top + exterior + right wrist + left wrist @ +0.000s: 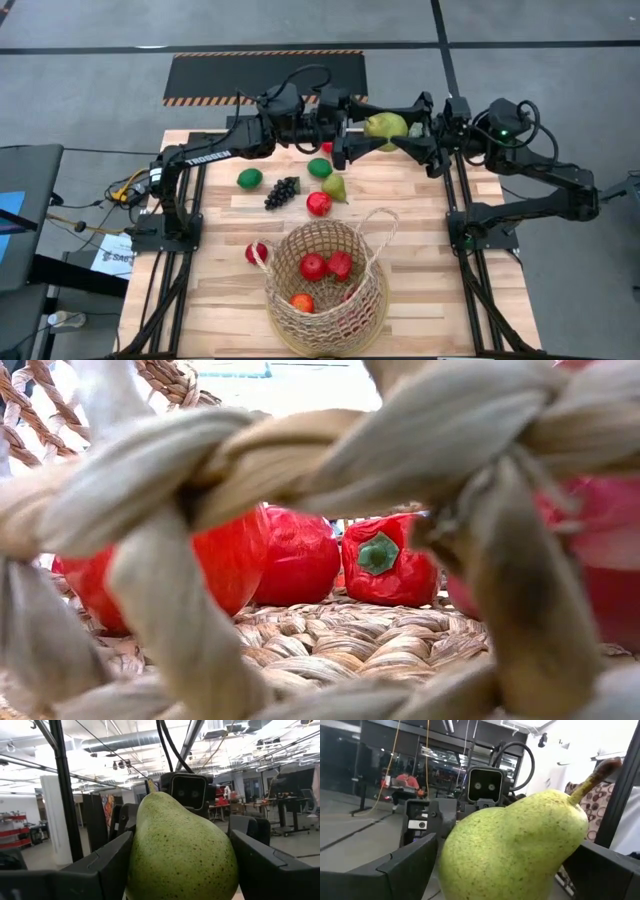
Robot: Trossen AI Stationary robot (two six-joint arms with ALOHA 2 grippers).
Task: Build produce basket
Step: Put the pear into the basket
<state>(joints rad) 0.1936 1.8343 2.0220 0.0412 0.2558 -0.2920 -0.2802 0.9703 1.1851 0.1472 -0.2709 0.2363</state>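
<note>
A green pear [385,126] hangs in the air above the table's far middle, between my two grippers. My right gripper [182,840] comes from the table's right and is shut on it. My left gripper [509,847] comes from the left and stands open, one finger on each side of the same pear [520,850]. The wicker basket [330,325] stands near the front edge, on its base. Red fruits [313,266] and a red pepper [385,560] lie on its floor. My right gripper pinches the pear's wide belly [137,865] between its two fingers, coming about level from the table's right. The pear is lifted clear of the table, with its stem [150,785] up. My left gripper's fingers [410,865] flank the pear; whether they touch it I cannot tell.
On the table between the arms and the basket lie a lime [250,179], a dark grape bunch [281,192], a second lime [319,168], a small pear [334,188] and a red apple [318,204]. Another red fruit [257,252] lies by the basket's left side.
</note>
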